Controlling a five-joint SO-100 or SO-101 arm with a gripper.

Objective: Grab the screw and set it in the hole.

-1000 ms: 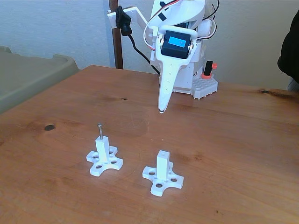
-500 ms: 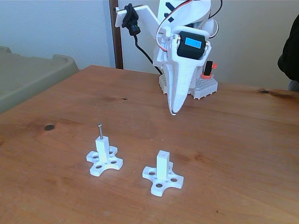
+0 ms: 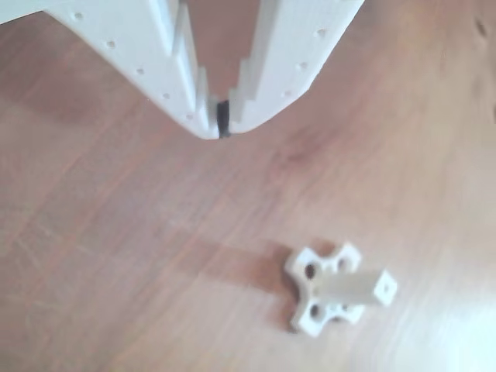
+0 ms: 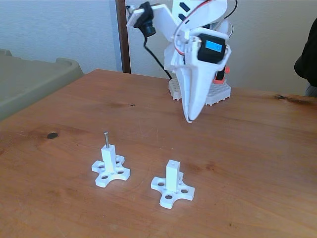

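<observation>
The screw [image 4: 105, 139] is a thin silver-grey pin with a small rounded head, standing upright out of the top of a white post [image 4: 109, 156] on the left in the fixed view. That post rises from a cross-shaped base with round holes in its lobes, resting on the brown wooden table [image 4: 257, 163]. To its right, a little nearer the camera, stands a second white post [image 4: 172, 176] of the same kind, with a tiny hole [image 4: 172, 162] showing as a dark dot in its square top face; the screw is well apart from it. In the other view this second post [image 3: 353, 288] appears tilted toward the right, and its hole [image 3: 383, 289] is faintly visible on the tip, though the picture is blurred. The claw [image 4: 188, 119] hangs above the table behind both posts, pointing down, touching nothing, its tip clear of the wood. In the other view the claw [image 3: 221, 124] has its two white fingers drawn together so the tips meet on a dark pad, with nothing held between them.
</observation>
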